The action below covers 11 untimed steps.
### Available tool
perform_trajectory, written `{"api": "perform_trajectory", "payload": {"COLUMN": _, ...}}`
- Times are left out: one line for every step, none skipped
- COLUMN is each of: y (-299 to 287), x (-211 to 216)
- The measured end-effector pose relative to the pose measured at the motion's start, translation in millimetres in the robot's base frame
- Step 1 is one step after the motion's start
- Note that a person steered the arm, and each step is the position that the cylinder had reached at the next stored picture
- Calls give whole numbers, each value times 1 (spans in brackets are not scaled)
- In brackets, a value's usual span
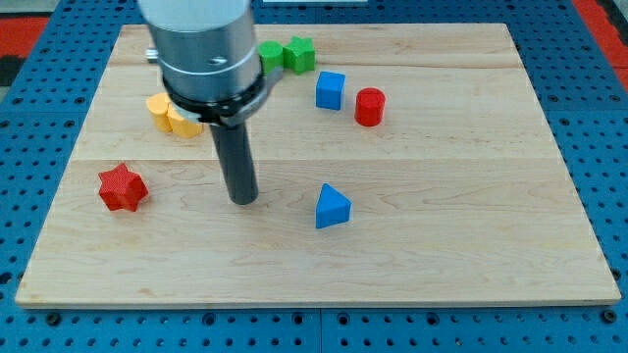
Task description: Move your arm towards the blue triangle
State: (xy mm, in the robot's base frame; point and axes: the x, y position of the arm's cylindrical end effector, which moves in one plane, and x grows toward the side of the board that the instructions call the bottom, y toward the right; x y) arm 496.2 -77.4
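At the view's left lies a red star block (pixel 122 187). Above it, yellow blocks (pixel 169 115) sit partly hidden by the arm — their shape is hard to tell. My tip (pixel 242 200) rests on the wooden board (pixel 471 245); it is a plain rod, with no jaws to open or close. The blue triangle (pixel 332 207) lies near, to its right. Farther up: green blocks (pixel 288 54), a blue cube (pixel 331 90), a red cylinder (pixel 369 106).
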Motion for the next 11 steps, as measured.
{"api": "perform_trajectory", "payload": {"y": -1, "x": 9}}
{"api": "perform_trajectory", "payload": {"y": -3, "x": 17}}
{"api": "perform_trajectory", "payload": {"y": -9, "x": 63}}
{"api": "perform_trajectory", "payload": {"y": -4, "x": 92}}
{"api": "perform_trajectory", "payload": {"y": -1, "x": 122}}
{"api": "perform_trajectory", "payload": {"y": 17, "x": 122}}
{"api": "perform_trajectory", "payload": {"y": 48, "x": 119}}
{"api": "perform_trajectory", "payload": {"y": 69, "x": 111}}
{"api": "perform_trajectory", "payload": {"y": 119, "x": 92}}
{"api": "perform_trajectory", "payload": {"y": 128, "x": 81}}
{"api": "perform_trajectory", "payload": {"y": 130, "x": 51}}
